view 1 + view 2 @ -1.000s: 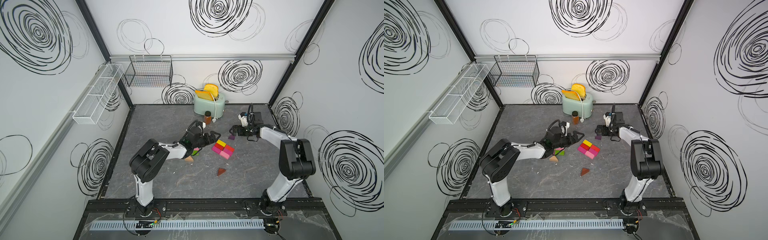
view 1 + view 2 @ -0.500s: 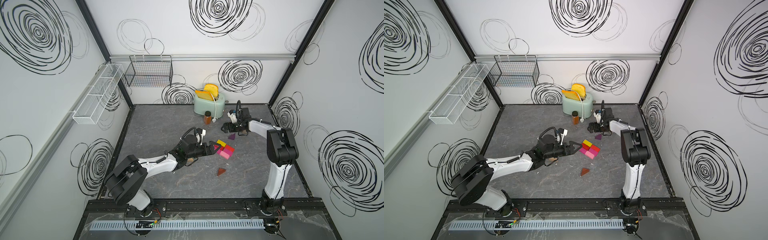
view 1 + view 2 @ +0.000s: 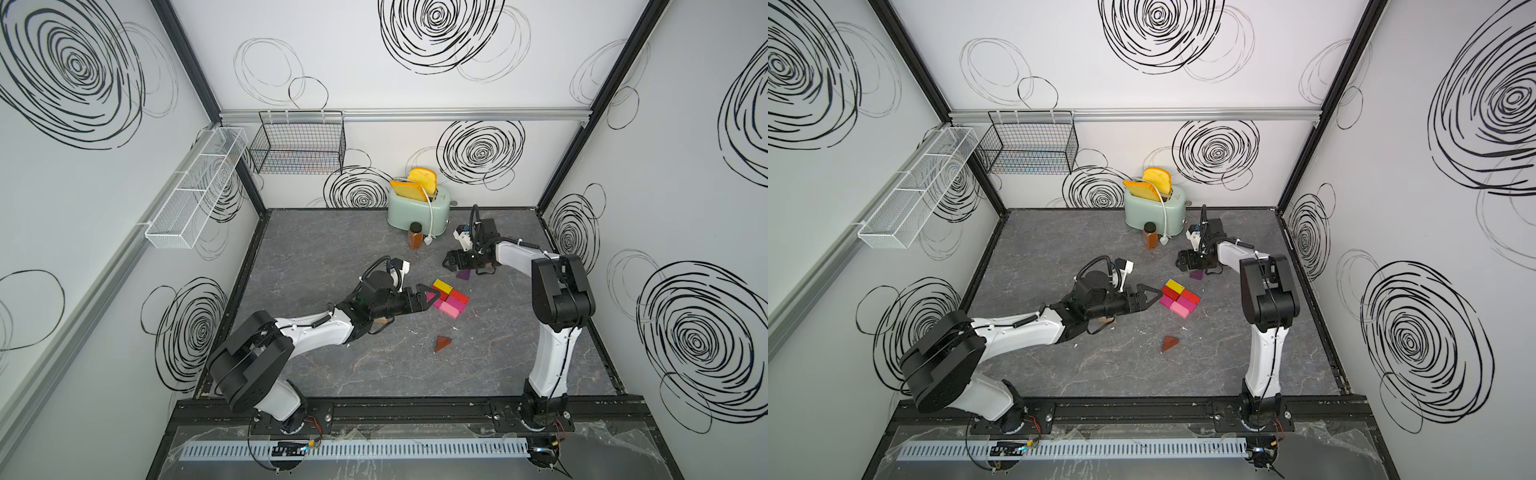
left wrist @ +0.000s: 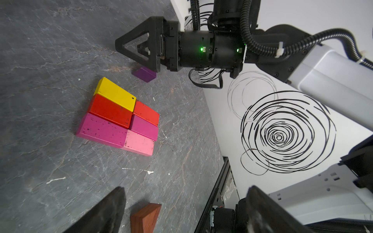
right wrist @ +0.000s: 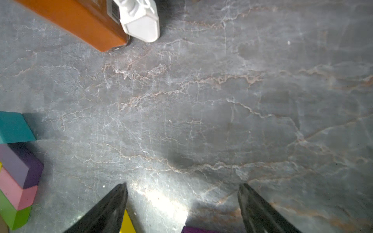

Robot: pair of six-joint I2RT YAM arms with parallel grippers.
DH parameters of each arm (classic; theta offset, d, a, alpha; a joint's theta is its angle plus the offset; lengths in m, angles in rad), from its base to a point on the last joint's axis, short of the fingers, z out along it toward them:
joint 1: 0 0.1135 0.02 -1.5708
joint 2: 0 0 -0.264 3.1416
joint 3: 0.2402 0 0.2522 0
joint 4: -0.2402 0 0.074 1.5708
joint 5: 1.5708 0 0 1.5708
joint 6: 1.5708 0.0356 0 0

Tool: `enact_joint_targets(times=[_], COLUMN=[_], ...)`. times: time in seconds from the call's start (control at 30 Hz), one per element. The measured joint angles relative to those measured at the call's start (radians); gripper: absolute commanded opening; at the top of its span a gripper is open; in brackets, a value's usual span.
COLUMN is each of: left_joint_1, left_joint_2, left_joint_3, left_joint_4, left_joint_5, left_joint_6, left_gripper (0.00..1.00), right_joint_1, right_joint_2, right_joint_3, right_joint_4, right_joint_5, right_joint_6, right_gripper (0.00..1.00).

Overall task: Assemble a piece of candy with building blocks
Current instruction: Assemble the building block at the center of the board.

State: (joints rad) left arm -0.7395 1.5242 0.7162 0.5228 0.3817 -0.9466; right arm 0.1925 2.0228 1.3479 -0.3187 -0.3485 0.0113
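Note:
Flat building blocks in yellow, red, magenta and pink lie packed in one cluster [image 3: 449,300] [image 3: 1180,302] [image 4: 121,119] mid-table. My left gripper [image 3: 430,296] [image 3: 1152,296] [image 4: 185,191] is open at the cluster's left edge and holds nothing. A brown wedge [image 3: 442,343] [image 3: 1169,343] [image 4: 145,217] lies alone nearer the front. My right gripper [image 3: 451,262] [image 3: 1182,262] [image 5: 182,186] is low just behind a purple wedge [image 3: 463,274] [image 3: 1197,274] [image 4: 144,74] [image 5: 193,230], its jaws wide, the wedge not between them. Teal [image 5: 14,127], purple, pink and green blocks show in the right wrist view.
A brown spice jar [image 3: 414,235] [image 3: 1150,236] [image 5: 80,22] stands just behind the right gripper, with a white plug [image 5: 141,20] beside it. The mint toaster [image 3: 417,205] [image 3: 1154,208] sits at the back wall. Wire baskets [image 3: 299,145] hang on the walls.
The left arm stretched out and its gripper came down to the cluster's left edge. The right arm folded, its gripper moved left to just behind the purple wedge, and its jaws narrowed slightly.

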Motion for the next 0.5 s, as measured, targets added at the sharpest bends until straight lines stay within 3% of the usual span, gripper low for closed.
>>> enact_joint_targets(times=[0.5], left_joint_1=[0.001], left_joint_2=[0.000], left_joint_3=[-0.008], left_joint_4=[0.003], left_joint_5=[0.002], left_joint_6=[-0.006], left_gripper=[0.98], right_joint_1=[0.000], right_joint_2=[-0.080], right_joint_3=[-0.098], right_joint_4=[-0.020], right_joint_5=[0.006], right_joint_6=[-0.001], right_gripper=[0.80])
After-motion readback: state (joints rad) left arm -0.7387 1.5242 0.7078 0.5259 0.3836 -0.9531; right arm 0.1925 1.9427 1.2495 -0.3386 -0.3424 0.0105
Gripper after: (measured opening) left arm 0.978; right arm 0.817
